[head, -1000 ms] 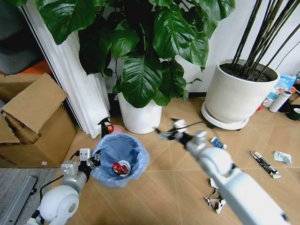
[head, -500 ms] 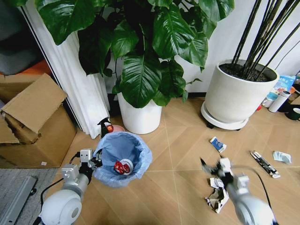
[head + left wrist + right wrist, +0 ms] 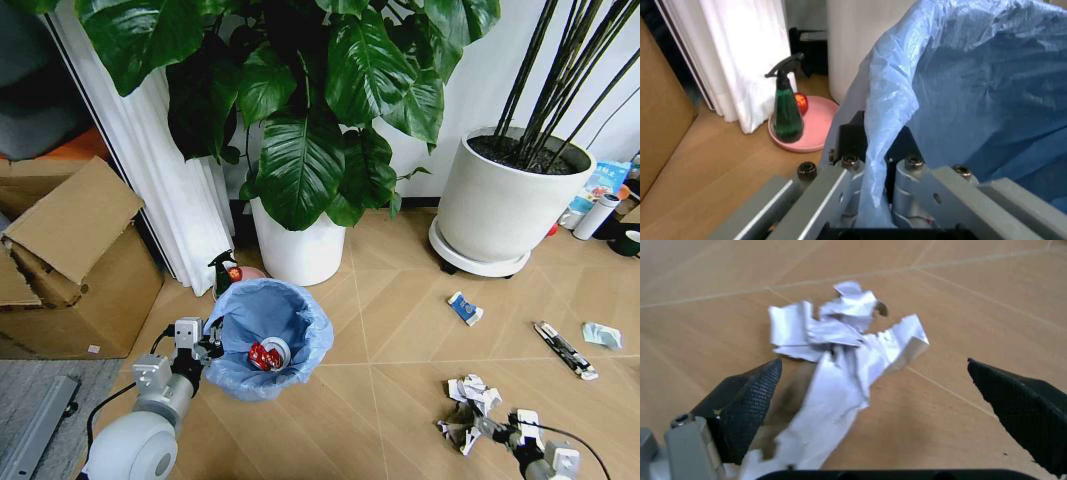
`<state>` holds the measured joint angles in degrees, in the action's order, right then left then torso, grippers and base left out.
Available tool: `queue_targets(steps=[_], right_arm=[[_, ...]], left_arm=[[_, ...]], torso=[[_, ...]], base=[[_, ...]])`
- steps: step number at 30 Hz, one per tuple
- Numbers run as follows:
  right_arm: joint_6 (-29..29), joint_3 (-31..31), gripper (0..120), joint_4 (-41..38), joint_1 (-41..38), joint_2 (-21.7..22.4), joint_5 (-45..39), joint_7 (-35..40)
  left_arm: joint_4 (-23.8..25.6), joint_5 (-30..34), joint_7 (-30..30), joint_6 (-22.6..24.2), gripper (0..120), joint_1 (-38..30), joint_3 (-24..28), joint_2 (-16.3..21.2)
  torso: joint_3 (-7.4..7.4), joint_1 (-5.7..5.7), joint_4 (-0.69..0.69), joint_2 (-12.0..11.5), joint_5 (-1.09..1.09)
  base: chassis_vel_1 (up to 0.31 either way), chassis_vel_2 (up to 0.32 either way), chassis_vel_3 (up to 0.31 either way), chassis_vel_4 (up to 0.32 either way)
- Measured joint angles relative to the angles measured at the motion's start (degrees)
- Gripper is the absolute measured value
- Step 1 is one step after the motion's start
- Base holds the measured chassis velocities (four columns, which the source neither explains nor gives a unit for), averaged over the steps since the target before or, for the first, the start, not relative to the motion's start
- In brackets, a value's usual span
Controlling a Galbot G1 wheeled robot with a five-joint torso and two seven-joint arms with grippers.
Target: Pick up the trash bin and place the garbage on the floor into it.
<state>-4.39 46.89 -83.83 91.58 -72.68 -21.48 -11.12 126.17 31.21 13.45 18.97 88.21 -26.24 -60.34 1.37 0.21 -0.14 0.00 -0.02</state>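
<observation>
White paper wad [image 3: 840,347] lengthwise between spread right gripper [image 3: 887,405] jaws (floor-level).

Before me the floor [image 3: 400,330] was light brown wood laid in herringbone. A white wall [image 3: 480,80] closed the far side, with a white curtain [image 3: 160,160] hanging to my left. Two large white pots stood against that wall: one [image 3: 300,250] carried a broad-leafed plant [image 3: 310,110], the other [image 3: 505,205] thin dark stems. Cardboard boxes [image 3: 70,260] sat at my left, beside a grey carpet strip [image 3: 30,410]. A green spray bottle [image 3: 788,107] stood on what appeared to be a pink dish [image 3: 815,131].
</observation>
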Motion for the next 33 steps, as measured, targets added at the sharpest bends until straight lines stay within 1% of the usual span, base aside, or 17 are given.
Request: queue_targets(steps=[1,7,11,12,14,16,17,18,21,22,23,24,25,26,30,31,33], right_arm=[[0.19,-0.29,100,1.65,-1.54,0.10,-0.05,-0.34],[-0.27,-2.13,100,7.53,-7.10,0.12,-0.77,-1.14],[-0.31,-2.66,100,9.80,-8.40,0.12,-0.64,-1.14],[-0.31,-3.18,100,12.26,-9.68,0.12,-0.49,-1.14],[-0.30,-3.41,98,13.41,-10.25,0.12,-0.45,-1.14],[0.00,-4.36,88,16.32,-11.78,0.18,-0.45,-1.14],[0.11,-4.61,85,16.83,-12.09,0.22,-0.48,-1.14],[0.11,-4.61,85,16.83,-12.09,0.22,-0.48,-1.14],[0.72,-4.93,71,18.34,-13.07,0.31,-0.12,-1.29],[0.72,-4.93,71,18.34,-13.07,0.31,-0.12,-1.29],[0.87,-5.04,65,18.65,-13.29,0.31,-0.05,-1.29],[0.91,-5.14,61,18.73,-13.33,0.30,0.00,-1.29],[0.91,-5.14,61,18.73,-13.33,0.30,0.00,-1.29],[0.93,-5.30,55,18.73,-13.32,0.27,0.04,-1.35],[1.14,-5.73,36,18.75,-13.45,-0.03,0.10,-1.41],[1.14,-5.73,36,18.75,-13.45,-0.03,0.10,-1.41],[1.27,-5.95,29,18.85,-13.62,-0.13,0.12,-1.32]], left_arm=[[0.07,-0.24,0.00,-0.09,0,0.29,0.00,-0.03],[0.08,-0.59,0.11,-0.27,0,0.66,0.00,-0.19],[0.06,-0.67,0.16,-0.28,0,0.69,0.00,-0.27],[-0.06,-0.76,0.18,-0.29,0,0.73,0.03,-0.38],[-0.17,-0.82,0.20,-0.29,0,0.73,0.05,-0.43],[-0.57,-0.90,0.30,-0.29,0,0.71,0.10,-0.59],[-0.67,-0.92,0.34,-0.29,0,0.70,0.10,-0.62],[-0.67,-0.92,0.34,-0.29,0,0.70,0.10,-0.62],[-1.03,-1.06,0.37,-0.29,0,0.69,0.19,-0.73],[-1.03,-1.06,0.37,-0.29,0,0.69,0.19,-0.73],[-1.13,-1.09,0.36,-0.30,0,0.68,0.23,-0.77],[-1.18,-1.09,0.31,-0.39,0,0.66,0.30,-0.79],[-1.18,-1.09,0.31,-0.39,0,0.66,0.30,-0.79],[-1.20,-0.99,0.24,-0.59,0,0.58,0.50,-0.80],[-1.20,-0.72,0.22,-0.71,0,0.22,0.76,-0.72],[-1.20,-0.72,0.22,-0.71,0,0.22,0.76,-0.72],[-1.23,-0.67,0.23,-0.71,0,0.22,0.69,-0.66]], torso=[[0.00,0.00,0.01,0.00,-0.03],[0.00,0.01,0.02,0.00,-0.03],[0.00,0.01,0.02,0.00,-0.01],[0.01,0.01,0.01,0.00,0.00],[0.01,0.01,0.01,0.00,-0.02],[0.01,0.01,0.01,0.00,-0.01],[0.01,0.01,0.01,0.00,-0.02],[0.01,0.01,0.01,0.00,-0.02],[0.00,0.01,0.00,0.00,-0.11],[0.00,0.01,0.00,0.00,-0.11],[0.00,0.00,0.00,0.00,-0.11],[0.00,0.00,0.00,0.00,-0.09],[0.00,0.00,0.00,0.00,-0.09],[0.00,0.01,-0.01,0.00,-0.08],[-0.01,0.01,-0.01,0.00,-0.05],[-0.01,0.01,-0.01,0.00,-0.05],[-0.01,0.00,0.00,0.00,-0.05]], base=[[0.000,0.000,0.000,0.000],[0.000,0.000,0.000,0.000],[0.000,0.000,0.000,0.000],[0.000,0.000,0.000,0.000],[0.000,0.000,0.000,0.000],[0.000,0.000,0.000,0.000],[0.000,0.000,0.000,0.000],[0.000,0.000,0.000,0.000],[0.000,0.000,0.000,0.000],[0.000,0.000,0.000,0.000],[0.000,0.000,0.000,0.000],[0.000,0.000,0.000,0.000],[0.000,0.000,0.000,0.000],[0.000,0.000,0.000,0.000],[0.000,0.000,0.000,0.000],[0.000,0.000,0.000,0.000],[0.000,0.000,0.000,0.000]])
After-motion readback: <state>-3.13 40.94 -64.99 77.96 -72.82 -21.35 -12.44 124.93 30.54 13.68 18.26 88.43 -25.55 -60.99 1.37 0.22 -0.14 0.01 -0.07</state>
